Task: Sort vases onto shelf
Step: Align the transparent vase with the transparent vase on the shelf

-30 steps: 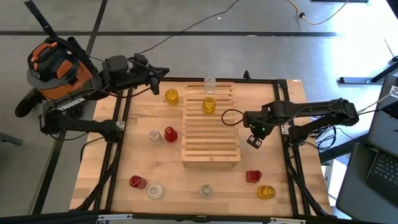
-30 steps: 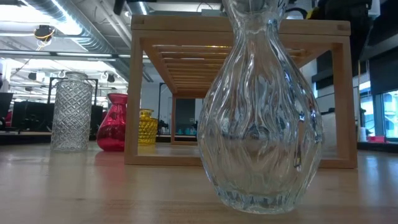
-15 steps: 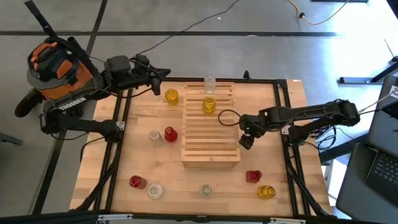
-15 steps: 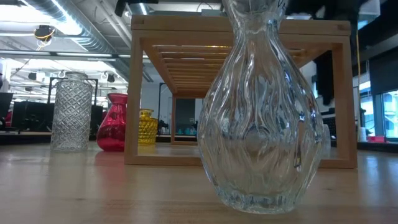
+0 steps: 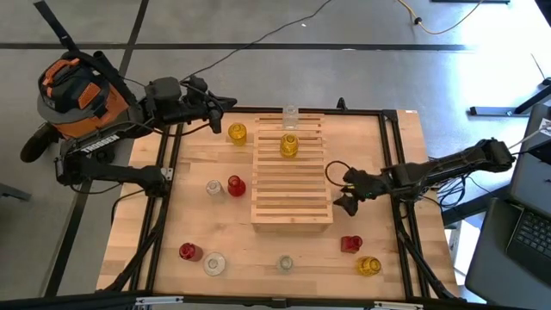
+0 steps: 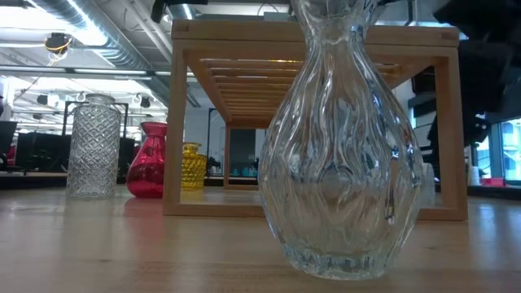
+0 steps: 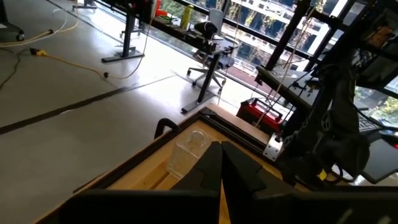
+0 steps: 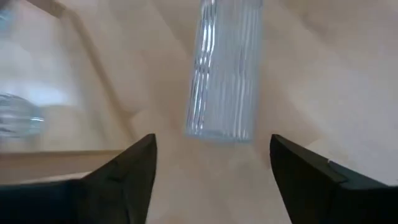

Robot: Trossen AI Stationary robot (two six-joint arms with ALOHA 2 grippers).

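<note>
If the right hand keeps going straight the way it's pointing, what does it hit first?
Most likely the ribbed clear vase, which sits dead ahead between the open fingers of the right hand. Nothing shows in between, though how far off it stands is unclear.

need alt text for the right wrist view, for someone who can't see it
Seen past the right gripper, whose two dark fingers are spread wide, a clear ribbed glass vase stands on the light wood tabletop ahead of the gap between them. To one side is the pale wooden shelf, with another clear glass vase showing beyond its frame.
</note>
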